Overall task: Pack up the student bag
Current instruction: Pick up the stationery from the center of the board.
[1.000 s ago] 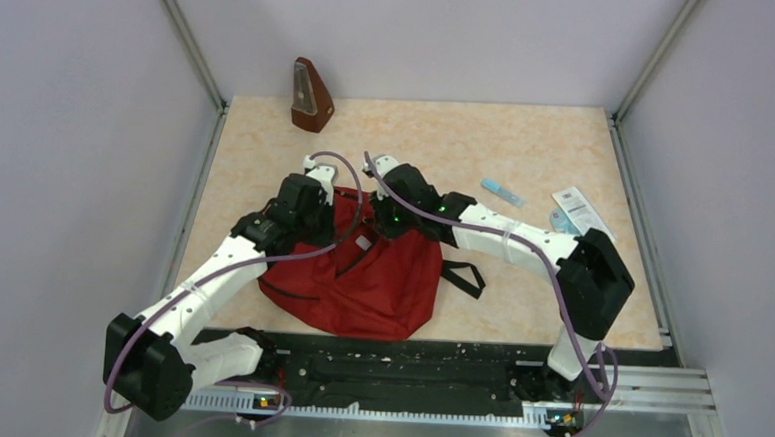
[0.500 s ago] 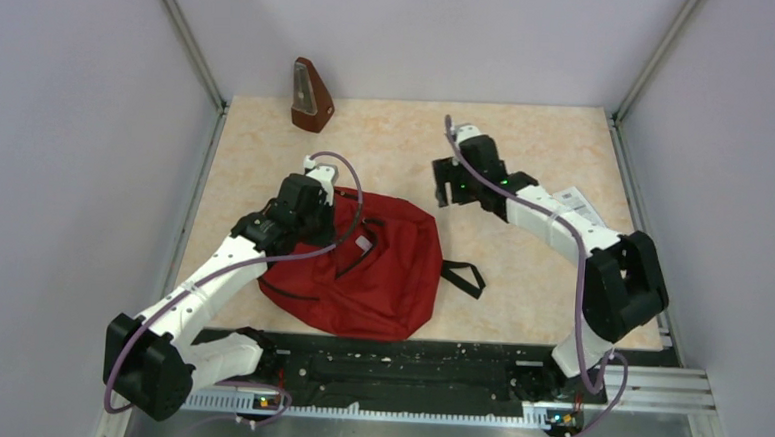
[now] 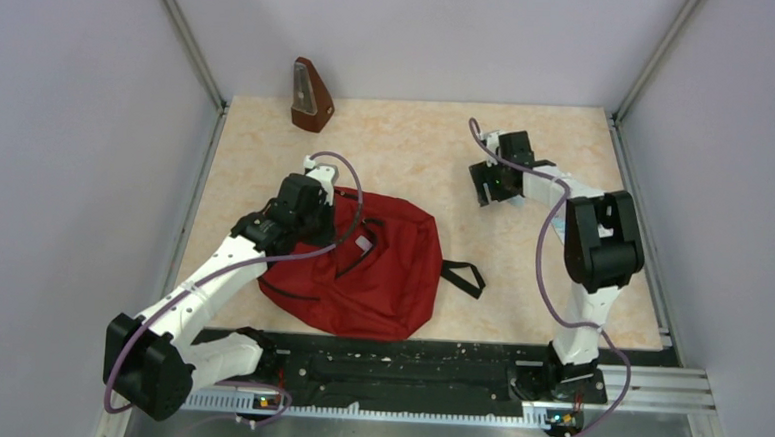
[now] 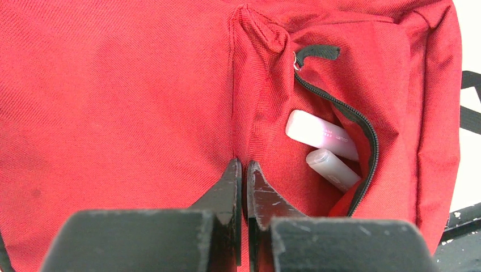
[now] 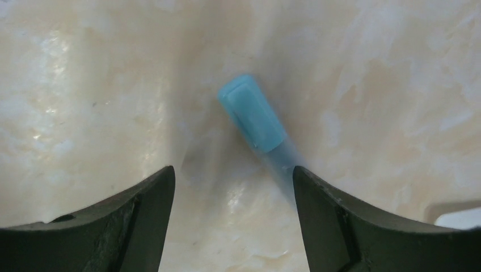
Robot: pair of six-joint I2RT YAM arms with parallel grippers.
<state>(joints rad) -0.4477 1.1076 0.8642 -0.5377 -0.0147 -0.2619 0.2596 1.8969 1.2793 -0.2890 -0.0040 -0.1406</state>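
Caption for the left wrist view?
Left gripper pinches a fold of the student bag, front pocket unzipped with two pale items inside.

The backpack [image 4: 113, 102] is matt red woven cloth with a fine diagonal rib. The surface [image 5: 85, 85] looks glossy, marbled beige. The tube [image 5: 258, 124] is smooth plastic, its blue cap opaque, its body cloudy.
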